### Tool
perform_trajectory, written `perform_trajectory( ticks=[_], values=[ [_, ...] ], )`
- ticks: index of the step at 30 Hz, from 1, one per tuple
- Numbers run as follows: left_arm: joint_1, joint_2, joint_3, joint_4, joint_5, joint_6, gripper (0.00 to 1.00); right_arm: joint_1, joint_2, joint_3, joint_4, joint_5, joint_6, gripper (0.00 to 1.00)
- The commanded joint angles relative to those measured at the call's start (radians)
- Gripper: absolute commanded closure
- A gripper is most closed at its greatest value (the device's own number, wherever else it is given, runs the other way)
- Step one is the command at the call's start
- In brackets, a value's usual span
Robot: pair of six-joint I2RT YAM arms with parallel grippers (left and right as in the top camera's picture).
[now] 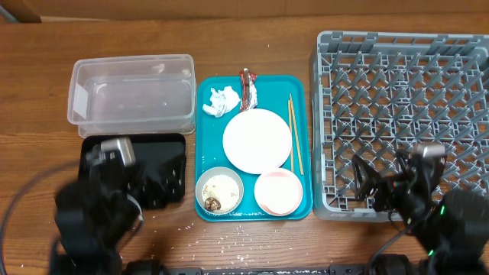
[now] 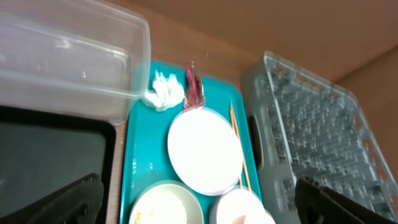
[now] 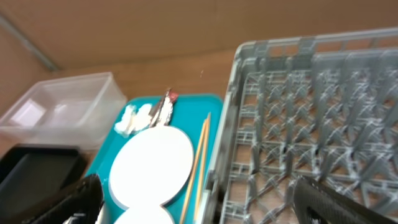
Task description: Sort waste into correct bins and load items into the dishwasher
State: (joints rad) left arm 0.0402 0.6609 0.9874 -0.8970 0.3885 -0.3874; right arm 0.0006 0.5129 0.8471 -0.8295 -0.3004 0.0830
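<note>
On the teal tray point(image 1: 205, 137) lie a crumpled white tissue point(image 1: 221, 101), a red-and-silver wrapper point(image 1: 247, 89), a round pale plate point(image 1: 257, 140), wooden chopsticks point(image 1: 291, 134), a whitish bowl point(image 1: 219, 191) holding crumbs, and a pink bowl point(image 1: 278, 191). I see no cup. The clear tub point(image 1: 131, 92) and the black tray point(image 1: 164, 149) lie to the left. The grey rack point(image 1: 405, 114) is to the right. My left gripper point(image 1: 149, 187) is open and empty over the black tray. My right gripper point(image 1: 378, 187) is open and empty over the rack's near left corner. The plate also shows in the left wrist view point(image 2: 204, 149) and the right wrist view point(image 3: 152, 165).
Small white crumbs are scattered on the wooden table in front of the teal tray point(image 1: 229, 228). The tub, black tray, teal tray and rack sit close side by side. The rack point(image 3: 311, 124) holds nothing.
</note>
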Motion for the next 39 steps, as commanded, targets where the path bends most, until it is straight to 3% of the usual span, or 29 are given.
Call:
perform_trajectory(
  ticks=[1,7,9,12,16,18,23,26,30,32,34,39],
  values=[
    [0.005,0.205,0.254,-0.113,0.087,0.12,0.0,-0.002,0.173,0.186,-0.115,-0.18,-0.002,0.0],
    [-0.03,0.381,0.382,-0.158,0.341,0.14,0.0,-0.002,0.336,0.291,-0.271,-0.245,-0.002,0.0],
    [-0.158,0.433,0.381,-0.224,0.236,0.213,0.0,-0.002,0.359,0.291,-0.26,-0.244,0.0,0.0],
    [-0.424,0.504,0.375,-0.299,-0.057,0.204,0.0,-0.003,0.37,0.291,-0.213,-0.19,0.116,0.0],
    [-0.717,0.618,0.346,-0.313,-0.323,0.059,0.05,-0.003,0.37,0.292,-0.198,0.005,0.326,0.0],
    [-0.814,0.686,0.316,-0.296,-0.378,-0.022,0.09,-0.003,0.37,0.292,-0.216,0.065,0.393,0.0],
    [-0.885,0.86,0.241,-0.186,-0.362,-0.048,0.18,-0.003,0.37,0.291,-0.253,0.084,0.397,0.0],
    [-0.884,0.964,0.237,-0.115,-0.315,-0.047,0.33,-0.003,0.37,0.291,-0.264,0.083,0.397,0.0],
    [-0.892,1.04,0.237,-0.063,-0.265,-0.035,0.45,-0.003,0.37,0.291,-0.28,0.084,0.397,0.0],
    [-0.892,1.062,0.237,-0.064,-0.264,-0.04,0.82,-0.003,0.37,0.291,-0.281,0.083,0.396,0.0],
    [-0.874,1.051,0.258,-0.086,-0.265,-0.053,0.96,-0.003,0.37,0.291,-0.283,0.084,0.396,0.0],
    [-0.758,0.955,0.387,-0.236,-0.257,-0.057,0.96,-0.003,0.37,0.291,-0.285,0.083,0.396,0.01]
  ],
)
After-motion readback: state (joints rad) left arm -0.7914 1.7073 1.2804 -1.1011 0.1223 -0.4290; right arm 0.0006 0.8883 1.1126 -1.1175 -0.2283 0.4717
